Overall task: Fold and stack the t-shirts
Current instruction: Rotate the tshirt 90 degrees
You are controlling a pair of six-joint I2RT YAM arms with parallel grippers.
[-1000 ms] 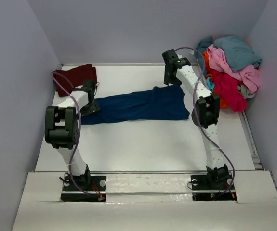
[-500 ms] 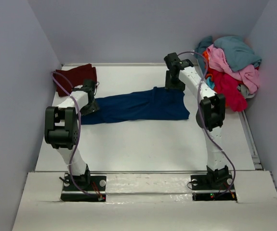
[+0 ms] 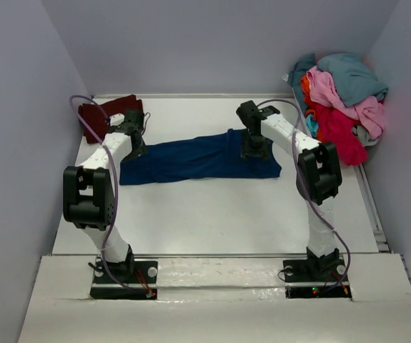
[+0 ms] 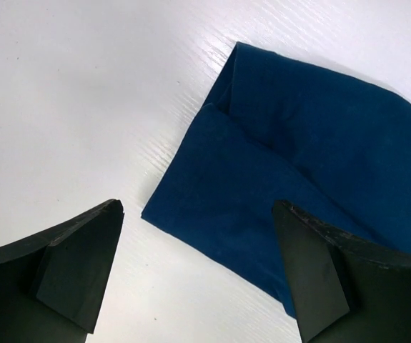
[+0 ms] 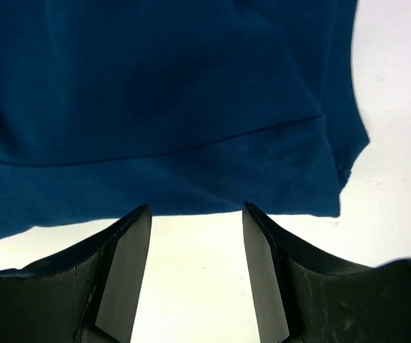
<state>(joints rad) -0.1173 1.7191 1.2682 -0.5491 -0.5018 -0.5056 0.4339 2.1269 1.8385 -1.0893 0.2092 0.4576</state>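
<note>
Lying flat on the desk (image 3: 212, 214), the navy t-shirt (image 3: 201, 157) is ungripped. The left hand (image 4: 196, 214) is spread wide and empty. The right hand (image 5: 196, 214) is half-open, seemingly empty too.

Locate the spread t-shirt (image 3: 205, 157) flat on the tabletop (image 3: 212, 214), reaching from one gripper to the other. Its end corner lies below the left gripper (image 4: 196, 207). Its edge lies just ahead of the right gripper (image 5: 196, 209). The folded t-shirt (image 3: 101, 113) lies behind and left of the left gripper. The heap of t-shirts (image 3: 341, 93) lies right of and behind the right gripper.
</note>
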